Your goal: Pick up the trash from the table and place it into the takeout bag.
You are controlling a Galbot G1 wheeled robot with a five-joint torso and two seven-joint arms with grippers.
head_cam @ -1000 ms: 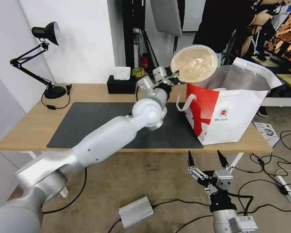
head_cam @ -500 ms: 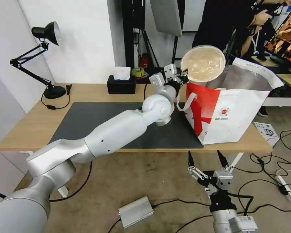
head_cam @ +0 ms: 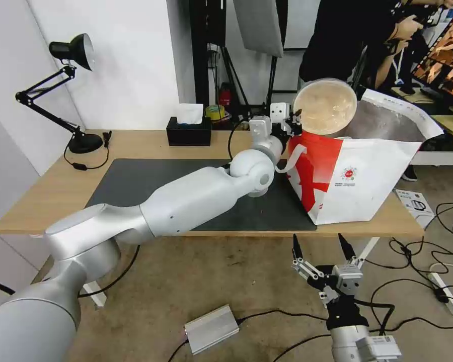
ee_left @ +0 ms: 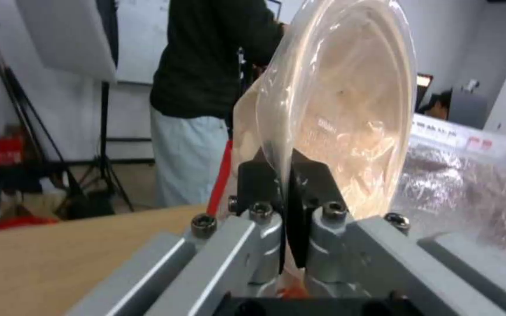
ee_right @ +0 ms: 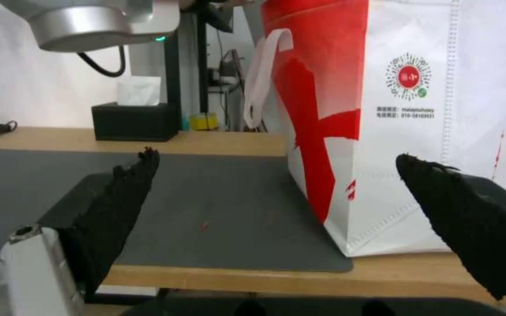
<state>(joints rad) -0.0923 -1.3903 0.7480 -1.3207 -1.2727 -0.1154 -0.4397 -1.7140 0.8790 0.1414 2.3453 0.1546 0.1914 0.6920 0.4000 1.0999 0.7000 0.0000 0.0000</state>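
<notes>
My left gripper (head_cam: 293,122) is shut on the rim of the shallow beige bowl (head_cam: 325,106), holding it tilted on edge above the open mouth of the takeout bag (head_cam: 357,176). In the left wrist view the black fingers (ee_left: 259,184) pinch the bowl (ee_left: 347,105) edge, with the bag's foil lining (ee_left: 470,184) just beyond. The bag stands on the right end of the table (head_cam: 40,196), partly on the dark mat (head_cam: 136,191). My right gripper (head_cam: 321,248) is held open in front of the table's front edge, above the height of its top, facing the bag (ee_right: 417,109).
A black tissue box (head_cam: 189,131) sits at the table's back edge, and a desk lamp (head_cam: 70,90) stands at the far left. Cables and a silver box (head_cam: 211,329) lie on the floor. A person stands behind the bag.
My left arm has carried the bowl to the right and a little lower, from left of the bag to over its opening. The right arm has stayed still.
</notes>
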